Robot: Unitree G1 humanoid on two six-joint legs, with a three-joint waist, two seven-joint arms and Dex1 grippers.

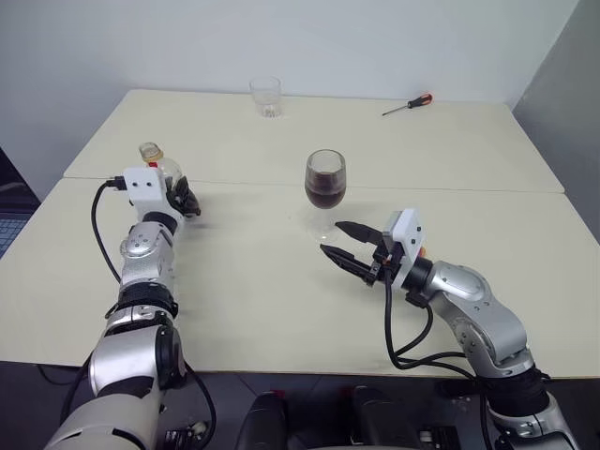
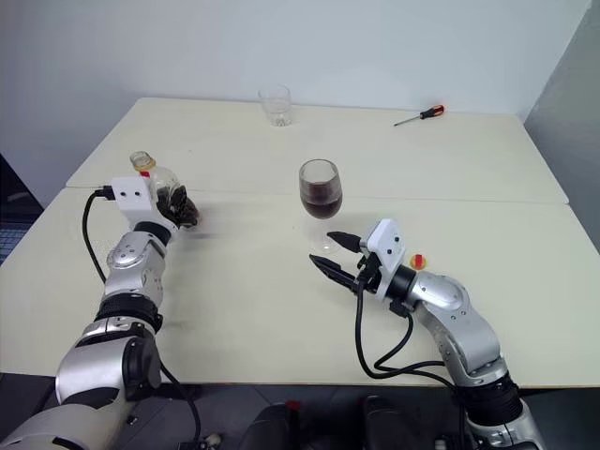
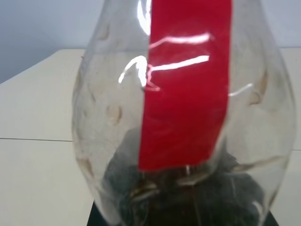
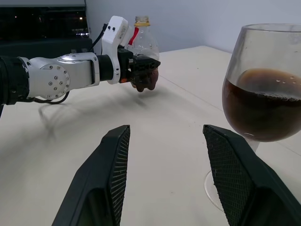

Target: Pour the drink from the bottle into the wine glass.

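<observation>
From the head we see bare table (image 1: 234, 300) between our arms and the wine glass (image 1: 325, 180) of drink (image 1: 324, 192) mid-table; our left gripper (image 1: 184, 201) clamps the bottle (image 1: 161, 165), and the right wrist view shows our right gripper (image 4: 167, 155) parted, empty, beside the glass.

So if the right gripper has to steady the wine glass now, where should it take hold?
Probably at the thin stem just above the round foot, coming in level from the robot's side. The wine glass stands upright with drink in its bowl, which looks too wide for the right gripper; its open fingers already point toward the foot.
</observation>
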